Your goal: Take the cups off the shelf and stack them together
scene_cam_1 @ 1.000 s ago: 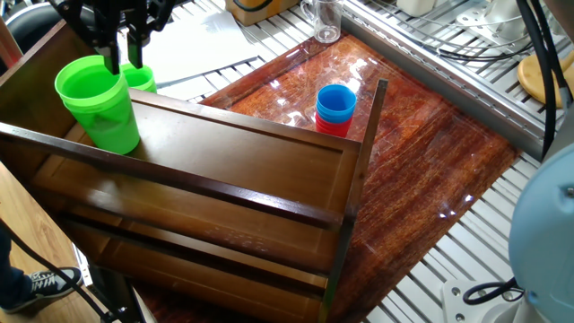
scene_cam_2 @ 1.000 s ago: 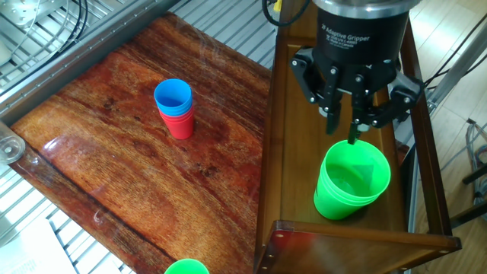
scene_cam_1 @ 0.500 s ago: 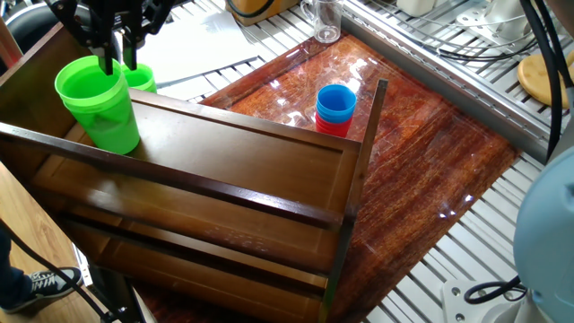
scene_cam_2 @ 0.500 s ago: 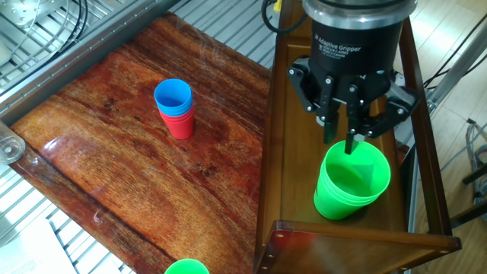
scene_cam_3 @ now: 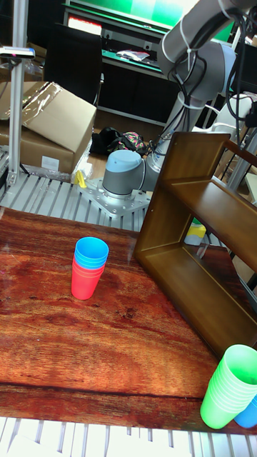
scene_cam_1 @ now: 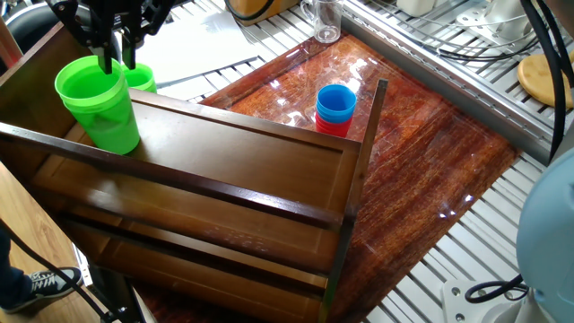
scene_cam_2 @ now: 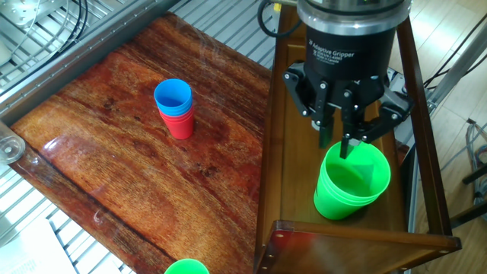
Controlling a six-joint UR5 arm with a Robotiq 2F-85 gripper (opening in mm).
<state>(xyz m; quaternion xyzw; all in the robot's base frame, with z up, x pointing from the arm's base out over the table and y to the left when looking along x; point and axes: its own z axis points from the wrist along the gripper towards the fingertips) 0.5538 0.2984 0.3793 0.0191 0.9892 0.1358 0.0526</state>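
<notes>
A bright green cup (scene_cam_1: 94,103) (scene_cam_2: 352,183) stands upright on the top board of the dark wooden shelf (scene_cam_1: 251,161) (scene_cam_2: 283,160) (scene_cam_3: 187,214). My gripper (scene_cam_1: 117,56) (scene_cam_2: 335,144) hangs straight over its rim and is open. One fingertip is just above the cup's mouth, the other just outside the rim, and neither touches the cup. On the reddish tabletop (scene_cam_2: 114,167) the blue cup (scene_cam_1: 336,99) (scene_cam_2: 173,96) (scene_cam_3: 91,253) sits nested inside the red cup (scene_cam_1: 332,127) (scene_cam_2: 179,125) (scene_cam_3: 83,284). The gripper is out of the tall fixed view.
A stack of smaller green cups (scene_cam_1: 141,79) (scene_cam_2: 186,266) stands on the table beside the shelf, and shows as a stack of nested green cups (scene_cam_3: 228,385) at the tall view's bottom right. A glass mug (scene_cam_1: 327,18) is at the table's far edge. Metal grating surrounds the tabletop.
The gripper has shifted slightly sideways and lower over the green cup, bringing its fingertips to the rim. The cups have not moved.
</notes>
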